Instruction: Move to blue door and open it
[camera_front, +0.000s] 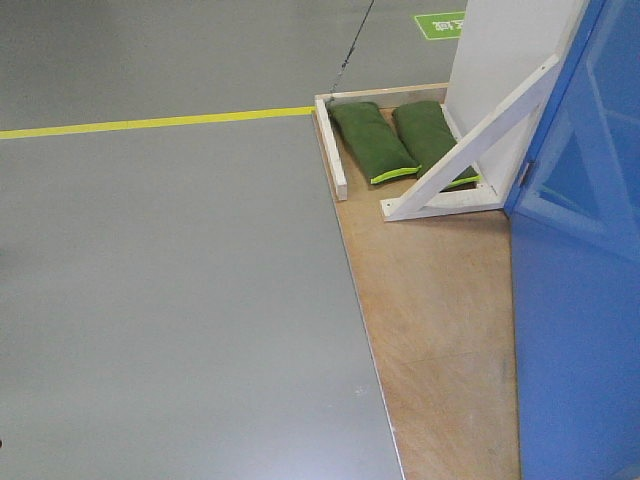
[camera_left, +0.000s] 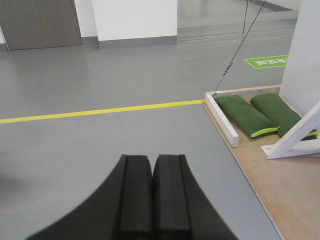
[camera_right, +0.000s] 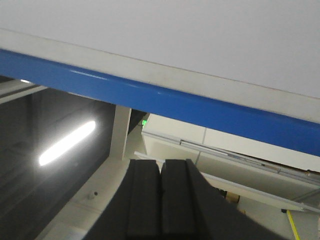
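The blue door stands along the right edge of the plywood base. At the base's far end, two green sandbags lie beside a white wooden brace. The left gripper hovers over grey floor left of the base, jaws clenched on nothing. The right gripper, also pressed together and empty, points up toward a blue bar.

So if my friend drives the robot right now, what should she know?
Left gripper: jaws shut, empty, over the grey floor.
Right gripper: jaws shut, empty, pointing upward.
Blue door: close by on the right, at the edge of the wooden platform. Its handle is out of view.
Done: the robot is near the door.
Left: find the handle, grip it, open the door.
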